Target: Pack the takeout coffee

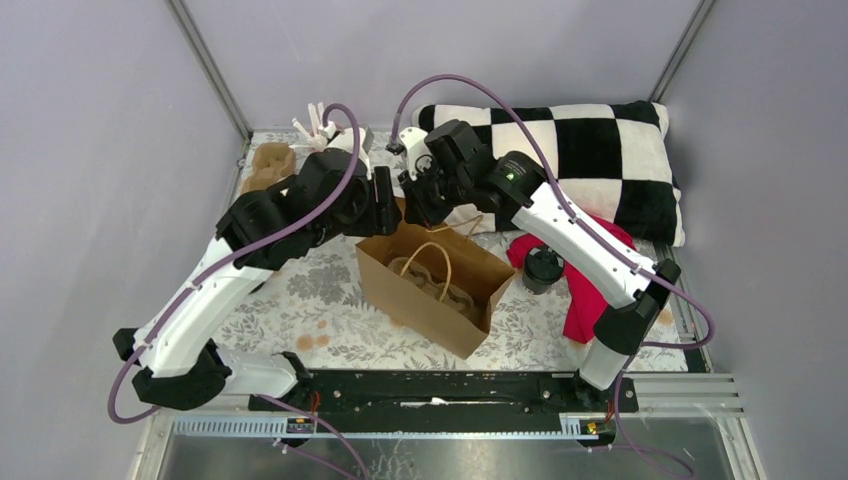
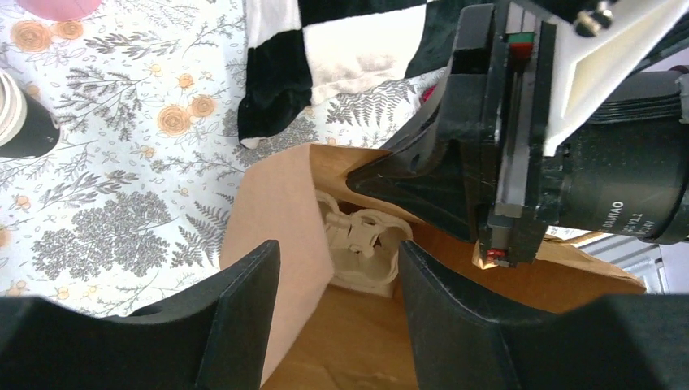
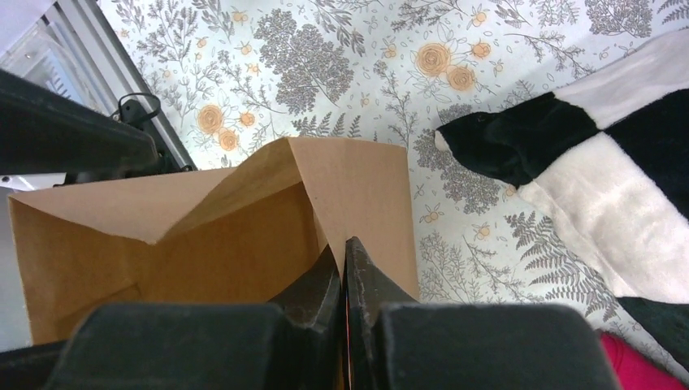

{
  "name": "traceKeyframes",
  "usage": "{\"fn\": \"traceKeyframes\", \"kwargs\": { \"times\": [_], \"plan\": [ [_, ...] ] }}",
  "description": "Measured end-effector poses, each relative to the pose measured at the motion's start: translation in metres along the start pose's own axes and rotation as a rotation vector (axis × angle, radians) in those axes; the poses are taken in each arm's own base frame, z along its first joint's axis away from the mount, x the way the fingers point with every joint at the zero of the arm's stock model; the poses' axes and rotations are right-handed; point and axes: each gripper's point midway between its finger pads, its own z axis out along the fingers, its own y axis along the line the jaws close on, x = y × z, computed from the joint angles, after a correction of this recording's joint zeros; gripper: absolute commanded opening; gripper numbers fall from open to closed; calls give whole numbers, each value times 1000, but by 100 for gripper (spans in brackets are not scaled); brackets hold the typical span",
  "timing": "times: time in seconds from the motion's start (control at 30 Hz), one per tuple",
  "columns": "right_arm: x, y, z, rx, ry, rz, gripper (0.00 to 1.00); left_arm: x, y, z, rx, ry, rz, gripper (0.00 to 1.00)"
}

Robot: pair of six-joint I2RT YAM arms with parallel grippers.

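The takeout coffee, a small black cup with a black lid, stands upright on a red cloth right of the open brown paper bag. A pale pulp cup carrier lies inside the bag. My right gripper is shut on the bag's back rim and holds it up. My left gripper hangs over the bag's back left corner. Its jaws stand apart astride the bag's side wall, and neither finger visibly presses the paper.
A black-and-white checkered pillow lies along the back right. Another pulp carrier and white pieces sit at the back left. A black cup with a white rim stands on the flowered cloth.
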Motion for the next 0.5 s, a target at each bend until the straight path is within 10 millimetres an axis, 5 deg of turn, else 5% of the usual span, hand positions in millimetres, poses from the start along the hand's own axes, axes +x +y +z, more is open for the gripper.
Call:
{"fn": "traceKeyframes", "kwargs": {
  "times": [0.33,0.5],
  "plan": [
    [1,7,-1,-39,13,2,4,-7,24,1,-25,25,-20,33],
    [2,7,-1,-41,18,3,4,4,19,9,4,85,7,30]
  ]
}}
